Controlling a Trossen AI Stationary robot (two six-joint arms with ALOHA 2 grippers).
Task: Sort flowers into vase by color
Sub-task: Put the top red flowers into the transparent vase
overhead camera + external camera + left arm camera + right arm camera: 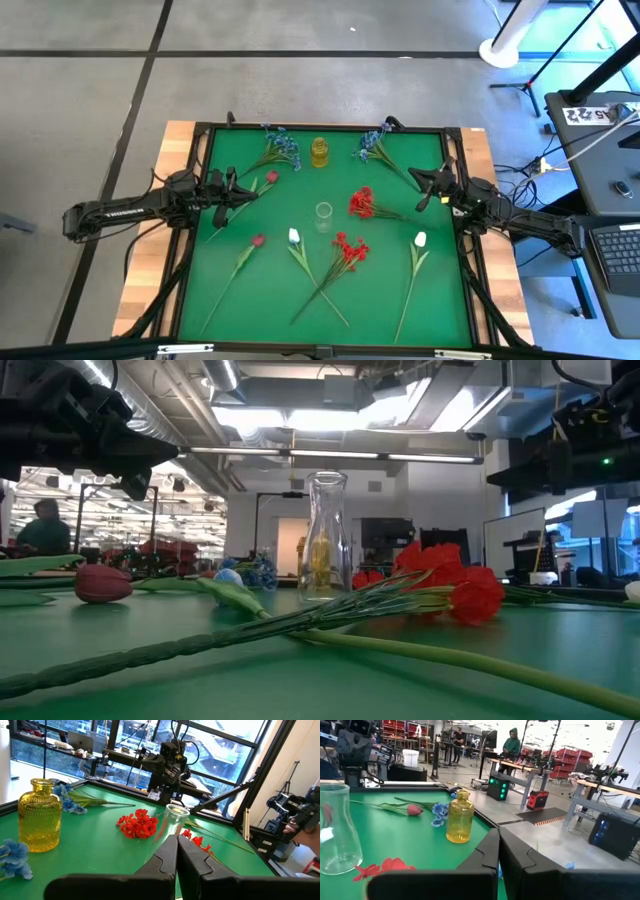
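While the high view alone shows every flower (345, 250) lying flat, both wrist views show empty fingers (165, 862) pressed together.

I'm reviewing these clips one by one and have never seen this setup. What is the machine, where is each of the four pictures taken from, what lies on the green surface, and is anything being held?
Two dark robot arms work at a green-topped table. One picture looks straight down, one looks level across the tabletop, and two come from cameras on the arms' wrists.

On the table stand a clear glass vase in the middle and a yellow ribbed glass bottle at the far edge. Around them lie artificial green-stemmed flowers: red clustered blooms, red tulip buds, white tulip buds and blue sprigs.

The left pincer and the right pincer are shut and hold nothing; both hang above the table's sides.
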